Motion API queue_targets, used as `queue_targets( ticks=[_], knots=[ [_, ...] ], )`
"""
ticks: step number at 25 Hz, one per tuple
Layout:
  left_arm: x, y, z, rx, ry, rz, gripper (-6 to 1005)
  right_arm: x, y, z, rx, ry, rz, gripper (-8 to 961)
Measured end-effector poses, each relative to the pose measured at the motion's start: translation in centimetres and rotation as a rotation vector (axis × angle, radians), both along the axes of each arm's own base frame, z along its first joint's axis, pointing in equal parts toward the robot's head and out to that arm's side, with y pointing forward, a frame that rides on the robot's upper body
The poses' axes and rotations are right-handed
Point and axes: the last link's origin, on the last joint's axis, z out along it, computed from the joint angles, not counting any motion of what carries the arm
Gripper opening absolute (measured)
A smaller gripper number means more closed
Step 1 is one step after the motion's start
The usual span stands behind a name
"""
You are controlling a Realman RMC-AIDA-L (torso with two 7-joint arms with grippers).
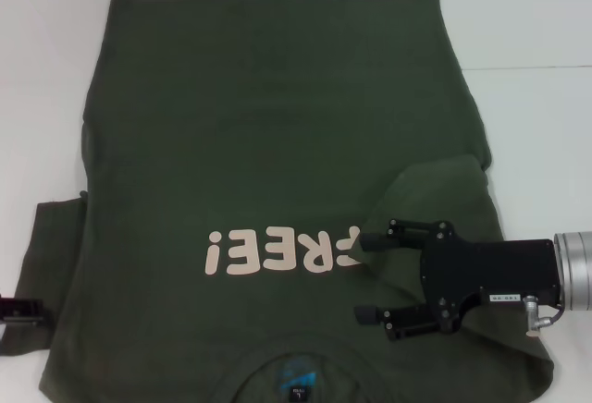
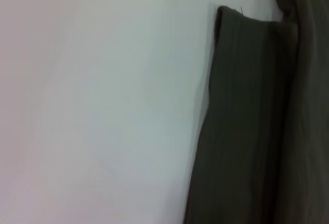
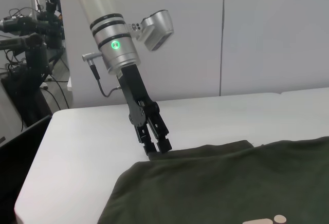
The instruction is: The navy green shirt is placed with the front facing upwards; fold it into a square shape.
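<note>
The navy green shirt (image 1: 277, 126) lies flat on the table, front up, its pale "FREE!" lettering (image 1: 277, 250) reading upside down toward me. Its right sleeve (image 1: 444, 195) is folded inward over the body. My right gripper (image 1: 370, 276) hovers open over that folded part, beside the lettering's end, with nothing between its fingers. My left gripper (image 1: 18, 309) sits at the outer hem of the left sleeve (image 1: 55, 246). In the right wrist view the left gripper (image 3: 157, 148) points down with its fingertips apart, at the sleeve hem (image 3: 205, 149). The left wrist view shows the sleeve (image 2: 252, 121) and the table.
The white table (image 1: 536, 15) extends around the shirt on the left, right and far sides. A seam line in the table (image 1: 527, 67) runs at the right. Beyond the table's left edge stand dark equipment and cables (image 3: 25, 39).
</note>
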Motion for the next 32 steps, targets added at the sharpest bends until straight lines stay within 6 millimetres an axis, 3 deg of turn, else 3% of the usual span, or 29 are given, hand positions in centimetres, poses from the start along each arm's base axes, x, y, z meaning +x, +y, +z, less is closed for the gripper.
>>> queue_targets(
  ticks=[32],
  knots=[
    [0.7,1.1,-0.5,-0.005,-0.014,-0.031,721,0.1,-0.1,0.0,-0.002,0.003,-0.002,904]
  ],
)
